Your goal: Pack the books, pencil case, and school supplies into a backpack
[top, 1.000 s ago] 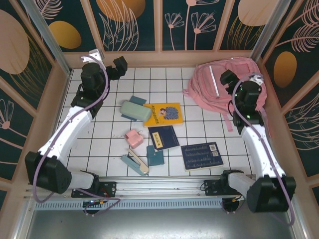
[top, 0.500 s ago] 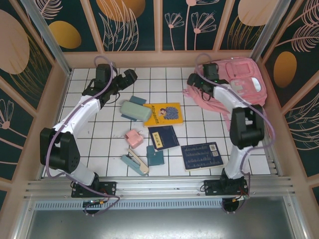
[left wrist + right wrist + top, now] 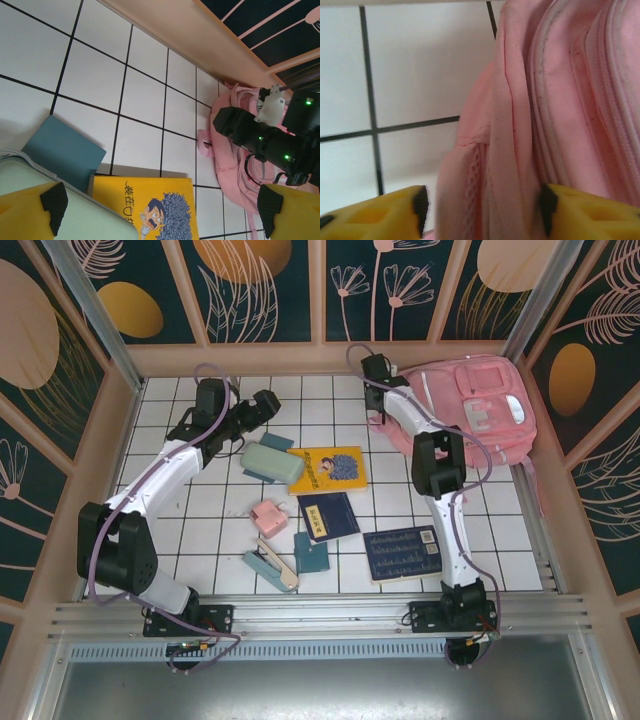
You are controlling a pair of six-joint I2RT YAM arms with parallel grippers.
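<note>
Backpack (image 3: 470, 410) first, we reckon: the right gripper (image 3: 372, 367) sits at its far left edge, jaws half apart astride a fold of pink fabric, and we cannot tell whether they bite yet. The left gripper (image 3: 262, 405) hangs wide open high up behind the pencil case (image 3: 268, 462). Next we'd want a firm pinch on that fold and a lift to spread the mouth, since the bag lies slumped at the far right of the tiles, soft, pink and pale-striped, with nothing packed yet.
</note>
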